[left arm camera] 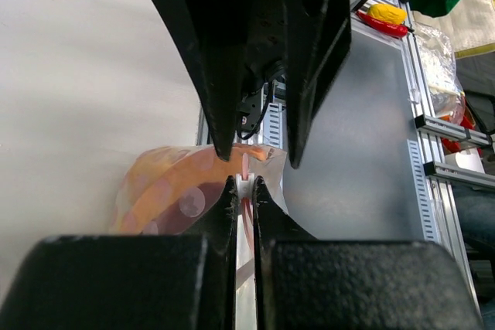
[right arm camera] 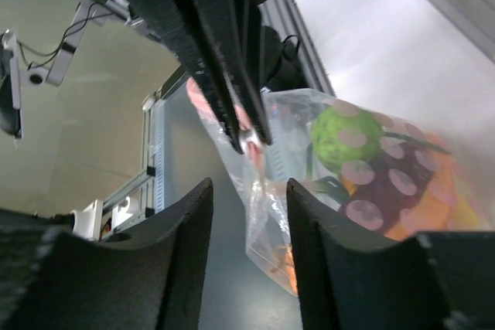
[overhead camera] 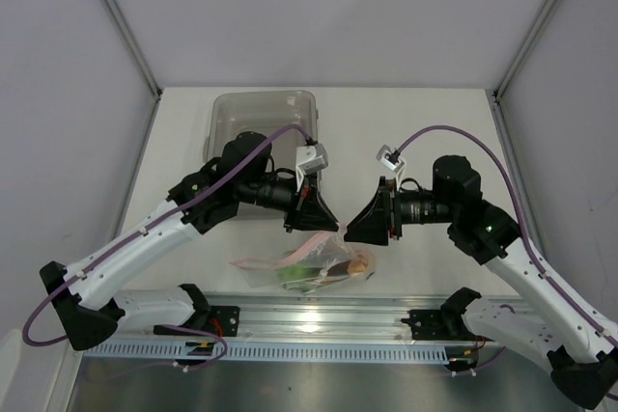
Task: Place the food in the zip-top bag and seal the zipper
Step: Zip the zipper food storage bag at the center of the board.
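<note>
One zip-top bag (overhead camera: pixel 328 260), left gripper (left arm camera: pixel 244 185) tight on its zipper (left arm camera: pixel 246 165), right gripper (right arm camera: pixel 249 191) parted just beside.

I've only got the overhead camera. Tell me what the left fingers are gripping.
Observer: The left wrist view shows the left fingers shut on the pink-red zipper at the mouth of the zip-top bag.
Operator: Report the right fingers.
Observer: The right fingers stand open, one on each side of the bag's edge, not pinching it.
Operator: Confirm the food is inside.
Observer: Through the plastic, the right wrist view shows a green lime and a dark-red slice inside the bag.
</note>
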`<state>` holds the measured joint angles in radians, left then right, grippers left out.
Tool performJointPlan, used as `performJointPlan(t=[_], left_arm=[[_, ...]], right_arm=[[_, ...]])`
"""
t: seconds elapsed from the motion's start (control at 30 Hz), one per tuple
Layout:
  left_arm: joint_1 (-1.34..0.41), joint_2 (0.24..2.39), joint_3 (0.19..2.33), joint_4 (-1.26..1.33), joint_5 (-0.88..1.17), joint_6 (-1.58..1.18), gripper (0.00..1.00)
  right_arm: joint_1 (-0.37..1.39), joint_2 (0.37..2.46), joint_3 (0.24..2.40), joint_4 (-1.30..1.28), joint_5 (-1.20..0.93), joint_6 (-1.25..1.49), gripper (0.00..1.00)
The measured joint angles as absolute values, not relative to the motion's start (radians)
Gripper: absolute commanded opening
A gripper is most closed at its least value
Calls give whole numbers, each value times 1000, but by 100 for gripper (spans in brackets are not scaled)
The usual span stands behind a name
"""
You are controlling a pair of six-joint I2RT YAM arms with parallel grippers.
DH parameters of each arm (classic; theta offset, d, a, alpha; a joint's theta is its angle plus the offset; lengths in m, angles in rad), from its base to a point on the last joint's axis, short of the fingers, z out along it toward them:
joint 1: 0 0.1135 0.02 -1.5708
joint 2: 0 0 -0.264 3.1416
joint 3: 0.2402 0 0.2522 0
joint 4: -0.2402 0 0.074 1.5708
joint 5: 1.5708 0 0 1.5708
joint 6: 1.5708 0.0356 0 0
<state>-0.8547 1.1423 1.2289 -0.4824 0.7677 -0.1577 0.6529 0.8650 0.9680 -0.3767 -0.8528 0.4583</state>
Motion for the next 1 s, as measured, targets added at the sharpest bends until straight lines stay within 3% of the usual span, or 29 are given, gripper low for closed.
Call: performJointPlan(t=[0.27, 0.4, 0.43, 0.67, 1.0], left_arm=[[-855, 1153, 1242, -483, 779, -158, 1], [-855, 1153, 1251, -484, 789, -158, 1], [-855, 1153, 1251, -484, 789, -157, 1], [-849, 1153, 1251, -487, 788, -157, 1], [-847, 1147, 1251, -505, 670, -159, 1]], right_arm=[[746, 904, 957, -335, -861, 450, 27], [760, 935, 947, -315, -854, 450, 2], [762, 939, 946, -312, -853, 451, 1], [767, 943, 944, -293, -814, 464, 0], [758, 792, 851, -219, -547, 630, 0]])
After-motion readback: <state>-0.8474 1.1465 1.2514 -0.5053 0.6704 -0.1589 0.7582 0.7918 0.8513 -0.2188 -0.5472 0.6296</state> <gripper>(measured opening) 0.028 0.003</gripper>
